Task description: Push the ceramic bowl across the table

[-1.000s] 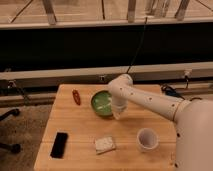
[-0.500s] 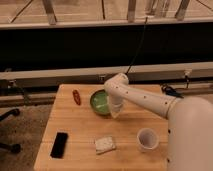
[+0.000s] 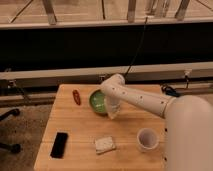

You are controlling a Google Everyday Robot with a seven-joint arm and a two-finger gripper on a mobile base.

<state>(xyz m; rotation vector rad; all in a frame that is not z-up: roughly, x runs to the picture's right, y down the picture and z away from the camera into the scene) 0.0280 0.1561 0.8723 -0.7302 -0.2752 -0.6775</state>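
the ceramic bowl (image 3: 97, 101) is seen upright on the table (image 3: 80, 127), mouth facing up, in the far middle part of the top; being round, no long axis or pointing direction can be made out for it. its right side is partly covered by the white arm (image 3: 140, 99), which is stretched in from the right and bent down at the wrist. the gripper (image 3: 113, 111) is lowered right at the bowl's right edge (contact cannot be confirmed). a small red object (image 3: 76, 96) is placed just left of the bowl, apart from it. a black phone-like slab (image 3: 59, 144) is laid near the front left corner, a pale square sponge-like item (image 3: 104, 144) near the front middle, and a white cup (image 3: 147, 139) at front right.
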